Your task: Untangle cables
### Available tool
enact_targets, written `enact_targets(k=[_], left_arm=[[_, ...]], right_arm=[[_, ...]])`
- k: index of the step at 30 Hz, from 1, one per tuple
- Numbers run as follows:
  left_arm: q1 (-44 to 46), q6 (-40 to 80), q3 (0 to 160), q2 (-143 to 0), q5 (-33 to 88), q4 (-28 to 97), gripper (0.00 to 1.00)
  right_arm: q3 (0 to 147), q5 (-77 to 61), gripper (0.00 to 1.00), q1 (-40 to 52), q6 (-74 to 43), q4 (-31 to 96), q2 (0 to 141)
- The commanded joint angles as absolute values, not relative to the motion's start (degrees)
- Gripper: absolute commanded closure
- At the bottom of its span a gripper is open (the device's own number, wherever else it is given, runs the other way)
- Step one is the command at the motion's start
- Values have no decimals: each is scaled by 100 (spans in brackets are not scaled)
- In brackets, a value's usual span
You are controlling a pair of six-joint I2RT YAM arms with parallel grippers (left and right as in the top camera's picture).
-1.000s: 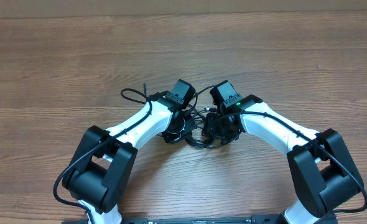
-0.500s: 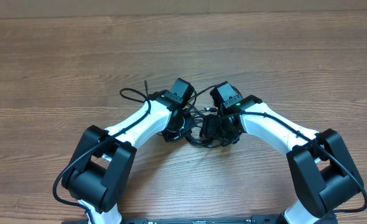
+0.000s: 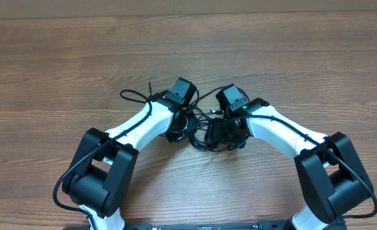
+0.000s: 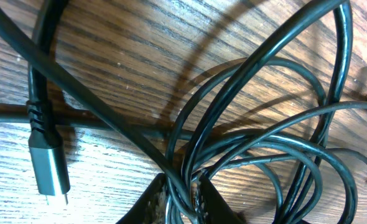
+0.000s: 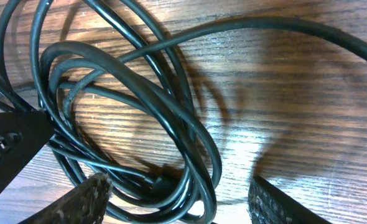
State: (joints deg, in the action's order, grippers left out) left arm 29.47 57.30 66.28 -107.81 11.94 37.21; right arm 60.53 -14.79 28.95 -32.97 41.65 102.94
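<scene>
The cables [image 3: 202, 135] are a tangle of thin black cords on the wooden table, lying between my two grippers. One loop [image 3: 132, 96] sticks out to the left. In the left wrist view my left gripper [image 4: 183, 190] is closed to a narrow gap with several strands [image 4: 182, 168] pinched between its fingers. A grey-tipped plug [image 4: 48, 165] lies flat to the left of it. In the right wrist view my right gripper [image 5: 178, 185] stands wide open over coiled loops [image 5: 171, 124] that lie loose on the wood between its fingers [image 5: 90, 196], touching neither.
Both white arms [image 3: 137, 124] reach in from the near edge and meet at mid-table. Thicker black arm cables [image 3: 70, 179] run by the bases. Bare wooden table [image 3: 188, 51] stretches beyond the tangle and to both sides.
The left arm has shifted slightly away, drawing the outer loop leftward. The right gripper's jaws have spread wider. The tangle stays between the grippers.
</scene>
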Motion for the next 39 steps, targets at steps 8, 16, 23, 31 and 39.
enact_targets(k=[8,16,23,31,39], left_arm=[[3061,5795,6724,-10801,1122,3697,86],[3162,5876,6722,-10801,967,3691,96],[2825,5642,6740,-10755,1848,3489,96],[2335,4805,6740,-10757,3269,3057,96],[2093,4195,6740,-10757,4128,2812,96]], right_arm=[[6005,-1240,30,2880,-3256,4125,10294],[6005,-1009,35,2880,-3253,4125,10294],[6005,-963,36,2880,-3253,4178,10294],[6005,-947,36,2880,-3258,4180,10294],[6005,-945,36,2880,-3260,4180,10294]])
